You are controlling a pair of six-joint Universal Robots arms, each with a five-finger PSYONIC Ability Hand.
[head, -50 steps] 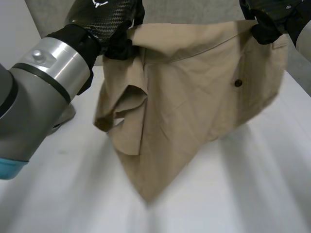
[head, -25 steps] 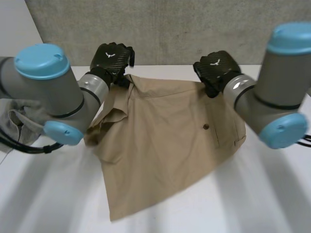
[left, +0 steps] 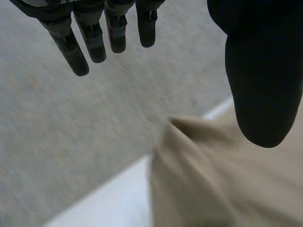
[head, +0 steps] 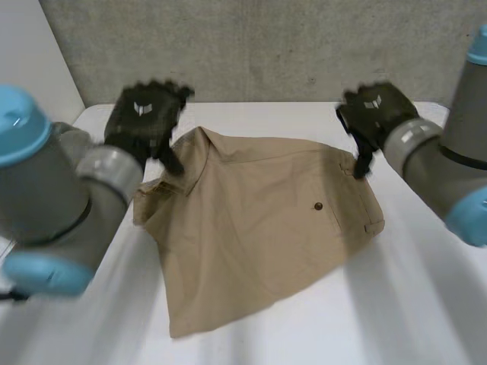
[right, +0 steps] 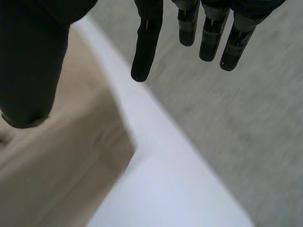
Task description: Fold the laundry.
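Observation:
Tan shorts (head: 259, 220) with a dark button lie spread on the white table (head: 411, 304), rumpled along the left side. My left hand (head: 144, 122) hovers above the far left corner of the garment, fingers (left: 75, 47) straight and apart from the thumb, nothing between them; the cloth corner (left: 189, 156) lies beneath the thumb. My right hand (head: 373, 114) hangs over the far right corner, open too, its fingers (right: 144, 52) spread above the table edge with the tan cloth (right: 66, 156) below the thumb.
A grey wall (head: 266, 46) stands behind the table's far edge. Bare white table surface lies in front of and to the right of the shorts.
Both hands let go of the shorts' top corners and opened. The garment, held up a second ago, now lies flat on the table, and the hands hover above it.

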